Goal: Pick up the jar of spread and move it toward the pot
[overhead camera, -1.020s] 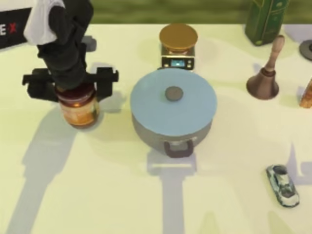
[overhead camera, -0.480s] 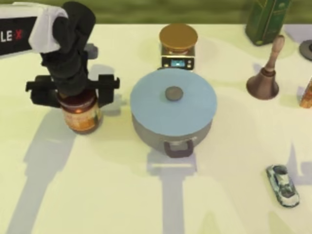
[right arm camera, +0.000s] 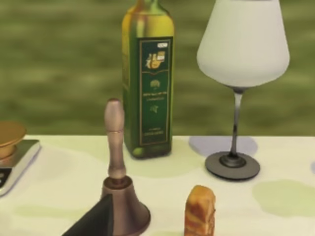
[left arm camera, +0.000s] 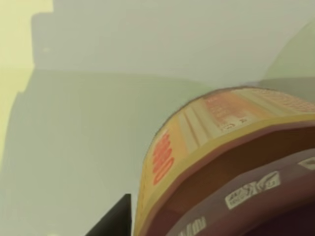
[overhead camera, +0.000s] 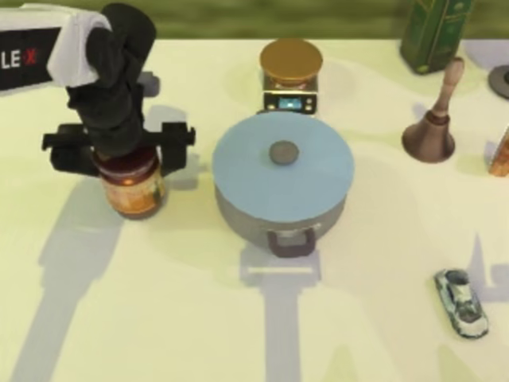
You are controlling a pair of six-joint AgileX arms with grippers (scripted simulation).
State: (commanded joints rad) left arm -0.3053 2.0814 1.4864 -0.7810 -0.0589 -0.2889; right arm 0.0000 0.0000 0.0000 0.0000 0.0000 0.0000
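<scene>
The jar of spread (overhead camera: 135, 187) stands at the table's left, with a dark brown lid, reddish-brown contents and an orange-yellow label. My left gripper (overhead camera: 119, 153) comes down from above and is shut on the jar at its lid. In the left wrist view the jar (left arm camera: 221, 147) fills the near corner, with one dark finger (left arm camera: 114, 221) against its side. The grey pot (overhead camera: 282, 171) with the pale blue lid sits at the centre, a short gap to the jar's right. My right gripper (right arm camera: 98, 223) is outside the top view, parked by the right-hand objects.
A gold-topped scale (overhead camera: 290, 76) stands behind the pot. At the right are a green bottle (overhead camera: 433, 28), a brown bell (overhead camera: 433, 119), a wine glass (right arm camera: 241, 73), an orange-brown block (right arm camera: 199, 211) and a toy car (overhead camera: 461, 302).
Over the last second the left arm shifted its pose, and the jar moved slightly right and nearer with the gripper. In the last half second nothing visibly moved.
</scene>
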